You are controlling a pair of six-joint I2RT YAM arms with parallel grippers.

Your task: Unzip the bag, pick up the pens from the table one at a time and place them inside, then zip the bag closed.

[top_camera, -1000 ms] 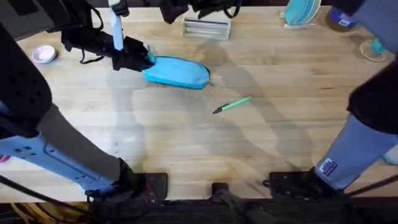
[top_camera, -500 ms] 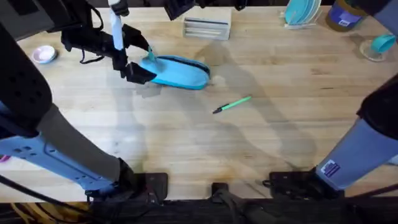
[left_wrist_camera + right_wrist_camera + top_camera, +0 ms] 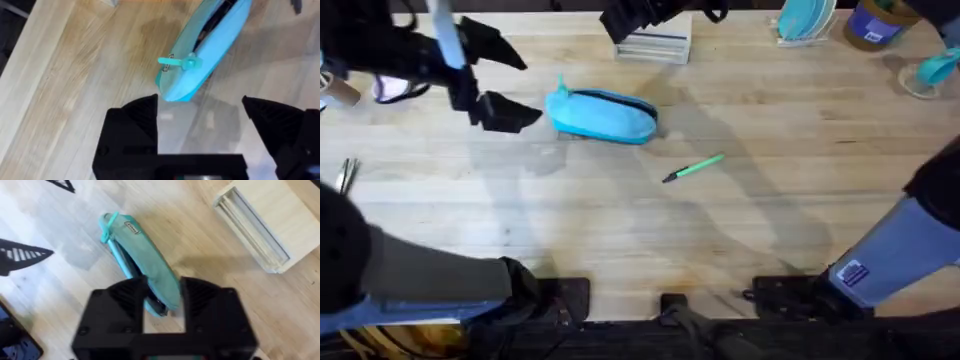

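Turquoise-blue fabric makes up the pencil pouch (image 3: 603,115), a soft oblong bag lying on its side on the pale butcher-block desk (image 3: 620,230), toward the far middle. Its dark zip runs along the top and looks parted in the left wrist view, where a dark slit shows between the blue lips (image 3: 215,20). A small teal pull tab (image 3: 181,62) sticks out at the pouch's left end, a flat little paddle on a short metal link. The cloth looks smooth and slightly puffed, with rounded ends and a small sewn label (image 3: 131,228) near the tab. A slim light-green pen (image 3: 695,167) with a dark tip lies apart from the pouch, nearer the arms' bases and slightly right, angled on the planks. The left tool (image 3: 500,78) hovers just left of the pouch, its black wedge-shaped fingers (image 3: 135,120) spread wide and gripping nothing. The right tool (image 3: 162,305) hangs above the pouch's other end, its blocky black fingers parted with the blue fabric seen between them; whether they touch it I cannot tell. A pale layered box (image 3: 260,227) with ridged edges sits beyond the pouch.
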